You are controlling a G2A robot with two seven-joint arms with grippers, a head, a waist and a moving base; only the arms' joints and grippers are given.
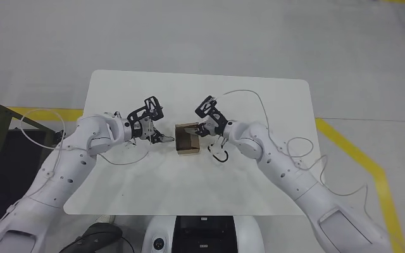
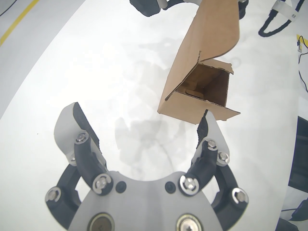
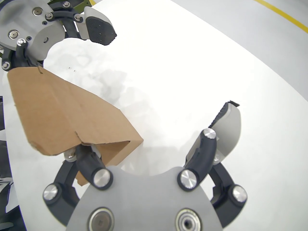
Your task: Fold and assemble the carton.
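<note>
**Carton: body formed, end flaps open**

Item: carton (image 1: 187,138), at the middle of the bench (image 1: 266,183), between my two arms.
Step, by my judgement: closing the end flaps. The next move calls for pressing a flap inward.
Left jaws: wide, empty, one fingertip (image 2: 204,123) at the lower flap.
Right jaws: wide, one finger hidden under a flap.

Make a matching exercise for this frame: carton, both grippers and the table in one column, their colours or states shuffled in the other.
1. carton
2. left gripper
3. right gripper
4. table

A. white, with rounded corners
B. open, one of its fingers hidden behind a cardboard flap
C. brown, one end open
D. open, a fingertip at the carton's open end

Pairs: 1-C, 2-D, 3-B, 4-A
</note>
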